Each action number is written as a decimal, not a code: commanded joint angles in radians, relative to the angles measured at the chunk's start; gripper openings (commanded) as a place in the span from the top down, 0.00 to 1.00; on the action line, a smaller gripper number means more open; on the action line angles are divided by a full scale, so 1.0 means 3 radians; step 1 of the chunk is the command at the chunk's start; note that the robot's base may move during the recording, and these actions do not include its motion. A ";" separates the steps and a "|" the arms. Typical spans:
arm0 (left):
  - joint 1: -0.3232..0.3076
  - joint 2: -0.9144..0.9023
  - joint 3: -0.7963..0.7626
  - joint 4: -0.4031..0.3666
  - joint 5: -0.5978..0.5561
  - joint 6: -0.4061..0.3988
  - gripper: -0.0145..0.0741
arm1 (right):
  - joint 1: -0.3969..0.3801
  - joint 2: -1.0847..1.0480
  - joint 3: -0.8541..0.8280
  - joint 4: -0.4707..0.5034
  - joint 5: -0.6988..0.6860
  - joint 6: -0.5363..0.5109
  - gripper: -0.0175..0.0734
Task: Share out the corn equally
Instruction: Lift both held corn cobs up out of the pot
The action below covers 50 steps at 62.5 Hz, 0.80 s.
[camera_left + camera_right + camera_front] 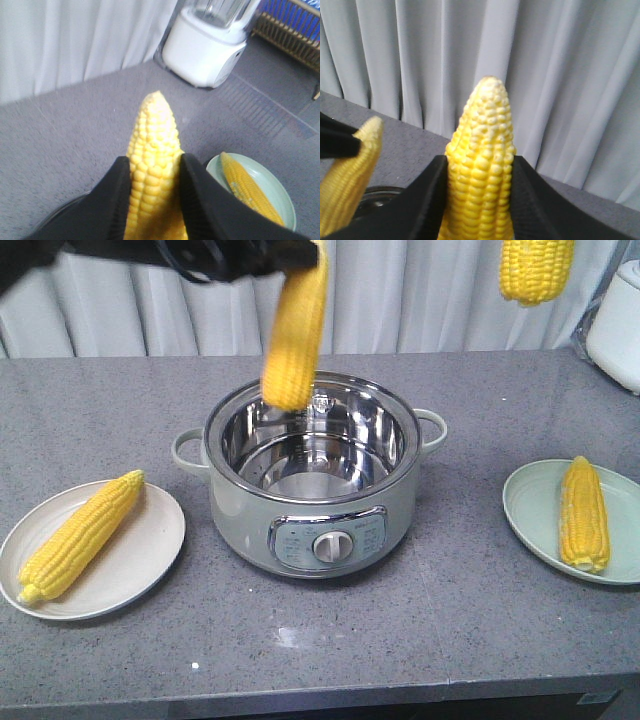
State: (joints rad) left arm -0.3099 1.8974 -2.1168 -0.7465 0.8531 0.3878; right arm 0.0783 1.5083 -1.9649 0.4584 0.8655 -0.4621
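Yellow and pale-tipped, one corn cob [150, 170] is clamped between the left jaws, a pot [310, 490] below them. A second corn cob [482, 170] is clamped between the right jaws. Grey speckled bench [300, 660] beneath, white curtain [150, 315] behind.

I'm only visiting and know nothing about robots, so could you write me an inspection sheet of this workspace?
Surface: grey speckled countertop.
Job's things: one cob on the beige plate, another cob on the green plate, two held aloft.
Clutter: empty electric pot in the middle; white appliance at the back.
Grippers: left gripper shut on a third cob over the pot; right gripper shut on a fourth cob.
Cables: nothing seen.
Surroundings: pale curtain.
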 commanded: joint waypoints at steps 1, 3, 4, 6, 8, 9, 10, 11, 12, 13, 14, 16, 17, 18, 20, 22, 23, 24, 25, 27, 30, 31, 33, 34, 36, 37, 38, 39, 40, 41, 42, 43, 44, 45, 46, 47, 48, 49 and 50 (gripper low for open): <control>0.0034 -0.0469 -0.0108 0.0029 0.0081 -0.0027 0.85 | -0.0021 -0.0110 -0.0097 0.0225 -0.0017 0.0020 0.78; 0.0053 -0.0535 -0.0108 0.0082 0.0153 -0.0063 0.85 | -0.0021 -0.0110 -0.0097 0.0299 0.0062 0.0017 0.78; 0.0057 -0.0582 -0.0108 0.0128 0.0209 -0.0105 0.85 | -0.0021 -0.0110 -0.0097 0.0326 0.0096 0.0017 0.78; 0.0057 -0.0658 -0.0108 0.0226 0.0300 -0.0173 0.85 | -0.0021 -0.0110 -0.0097 0.0384 0.0179 0.0017 0.78; 0.0057 -0.0726 -0.0108 0.0340 0.0397 -0.0256 0.85 | -0.0021 -0.0110 -0.0097 0.0443 0.0257 0.0008 0.78; 0.0057 -0.0750 -0.0108 0.0389 0.0439 -0.0294 0.85 | -0.0021 -0.0110 -0.0097 0.0469 0.0289 0.0005 0.78; 0.0057 -0.0772 -0.0108 0.0436 0.0484 -0.0334 0.85 | -0.0021 -0.0101 -0.0097 0.0512 0.0342 0.0004 0.78; 0.0057 -0.0803 -0.0108 0.0510 0.0552 -0.0396 0.85 | -0.0018 -0.0100 -0.0097 0.0539 0.0375 0.0004 0.78; 0.0057 -0.0822 -0.0108 0.0558 0.0599 -0.0439 0.85 | -0.0015 -0.0100 -0.0097 0.0589 0.0427 0.0004 0.78; 0.0057 -0.0840 -0.0108 0.0630 0.0671 -0.0481 0.85 | -0.0015 -0.0094 -0.0097 0.0620 0.0463 0.0004 0.78; 0.0057 -0.0862 -0.0108 0.0679 0.0720 -0.0542 0.85 | -0.0015 -0.0085 -0.0097 0.0667 0.0524 0.0004 0.78; 0.0057 -0.0890 -0.0108 0.0804 0.0854 -0.0639 0.85 | -0.0015 -0.0068 -0.0097 0.0760 0.0630 0.0004 0.78; 0.0057 -0.0903 -0.0108 0.0871 0.0939 -0.0670 0.85 | -0.0015 -0.0061 -0.0097 0.0794 0.0671 0.0004 0.78; 0.0057 -0.0913 -0.0108 0.0916 0.0996 -0.0704 0.85 | -0.0015 -0.0053 -0.0097 0.0826 0.0711 0.0004 0.78; 0.0057 -0.0928 -0.0108 0.1016 0.1145 -0.0756 0.85 | -0.0015 -0.0025 -0.0097 0.0901 0.0807 -0.0002 0.78; 0.0057 -0.0935 -0.0104 0.1100 0.1287 -0.0787 0.85 | -0.0015 0.0002 -0.0097 0.0975 0.0890 -0.0009 0.78; 0.0057 -0.0940 -0.0102 0.1126 0.1335 -0.0800 0.85 | -0.0015 0.0020 -0.0097 0.1003 0.0922 -0.0009 0.78; 0.0057 -0.0948 -0.0094 0.1147 0.1350 -0.0808 0.85 | -0.0015 0.0033 -0.0097 0.1031 0.0949 -0.0009 0.78; 0.0057 -0.0963 -0.0073 0.1175 0.1347 -0.0833 0.85 | -0.0015 0.0053 -0.0097 0.1068 0.0985 -0.0009 0.78; 0.0057 -0.0991 -0.0025 0.1188 0.1347 -0.0878 0.85 | -0.0015 0.0075 -0.0097 0.1113 0.1038 -0.0009 0.78; 0.0057 -0.1035 0.0037 0.1188 0.1347 -0.0891 0.85 | -0.0015 0.0114 -0.0097 0.1173 0.1123 -0.0009 0.78; 0.0057 -0.1049 0.0060 0.1188 0.1347 -0.0891 0.85 | -0.0015 0.0132 -0.0097 0.1200 0.1161 -0.0009 0.78; 0.0057 -0.1070 0.0095 0.1185 0.1347 -0.0891 0.85 | -0.0015 0.0150 -0.0097 0.1233 0.1210 -0.0009 0.78; 0.0057 -0.1083 0.0117 0.1185 0.1347 -0.0891 0.85 | -0.0015 0.0165 -0.0097 0.1233 0.1222 -0.0009 0.78; 0.0057 -0.1099 0.0149 0.1176 0.1347 -0.0891 0.85 | -0.0015 0.0173 -0.0097 0.1240 0.1236 -0.0005 0.78; 0.0057 -0.1108 0.0174 0.1176 0.1347 -0.0891 0.85 | -0.0015 0.0183 -0.0097 0.1232 0.1254 -0.0002 0.78; 0.0057 -0.1117 0.0184 0.1176 0.1347 -0.0894 0.85 | -0.0015 0.0191 -0.0097 0.1232 0.1270 0.0009 0.78; 0.0057 -0.1128 0.0195 0.1176 0.1347 -0.0894 0.85 | -0.0015 0.0195 -0.0097 0.1239 0.1287 0.0023 0.78; 0.0057 -0.1135 0.0220 0.1176 0.1347 -0.0898 0.85 | -0.0015 0.0200 -0.0097 0.1251 0.1315 0.0039 0.78; 0.0057 -0.1143 0.0236 0.1176 0.1347 -0.0898 0.85 | -0.0015 0.0201 -0.0097 0.1259 0.1330 0.0050 0.78; 0.0057 -0.1153 0.0252 0.1176 0.1347 -0.0898 0.85 | -0.0015 0.0205 -0.0097 0.1271 0.1350 0.0056 0.78; 0.0057 -0.1165 0.0273 0.1176 0.1347 -0.0895 0.85 | -0.0015 0.0214 -0.0097 0.1277 0.1365 0.0056 0.78; 0.0057 -0.1171 0.0289 0.1176 0.1347 -0.0895 0.85 | -0.0015 0.0216 -0.0097 0.1288 0.1380 0.0056 0.78; 0.0057 -0.1177 0.0305 0.1179 0.1347 -0.0895 0.85 | -0.0015 0.0221 -0.0097 0.1298 0.1391 0.0056 0.78; 0.0057 -0.1187 0.0325 0.1179 0.1347 -0.0892 0.85 | -0.0015 0.0223 -0.0097 0.1298 0.1397 0.0056 0.78; 0.0057 -0.1190 0.0337 0.1179 0.1347 -0.0892 0.85 | -0.0015 0.0223 -0.0097 0.1301 0.1402 0.0056 0.78; 0.0057 -0.1195 0.0355 0.1179 0.1347 -0.0892 0.85 | -0.0015 0.0228 -0.0097 0.1297 0.1406 0.0056 0.78; 0.0057 -0.1195 0.0374 0.1179 0.1347 -0.0889 0.85 | -0.0015 0.0228 -0.0097 0.1297 0.1417 0.0056 0.78; 0.0057 -0.1202 0.0377 0.1179 0.1347 -0.0888 0.85 | -0.0015 0.0228 -0.0097 0.1297 0.1417 0.0059 0.78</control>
State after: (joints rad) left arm -0.2952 1.5836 -2.0008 -0.3656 1.2777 0.1286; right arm 0.0783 1.6082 -1.9649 0.7878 1.2642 -0.4461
